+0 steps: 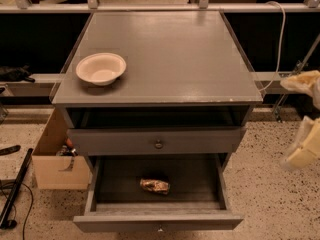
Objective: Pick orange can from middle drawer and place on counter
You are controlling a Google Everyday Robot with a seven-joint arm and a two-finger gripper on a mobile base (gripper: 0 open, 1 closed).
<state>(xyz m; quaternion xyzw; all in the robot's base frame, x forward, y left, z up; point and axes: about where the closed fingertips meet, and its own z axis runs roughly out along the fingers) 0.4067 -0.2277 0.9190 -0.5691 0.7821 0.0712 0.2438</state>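
Observation:
The orange can (154, 185), small, crinkled and golden-brown, lies on its side on the dark floor of the open middle drawer (157, 220), near the centre. The drawer is pulled out towards me below a shut drawer front. The counter (170, 54) is the flat grey cabinet top above. My gripper (306, 131) shows as pale cream shapes at the right edge of the camera view, off to the right of the cabinet at about drawer height. It is well apart from the can and holds nothing that I can see.
A cream-white bowl (101, 68) stands on the counter's front left. The shut drawer front (158, 143) with a round knob lies between counter and open drawer. A cardboard box (56, 159) sits on the floor at the left. A white cable (278, 39) hangs at the right.

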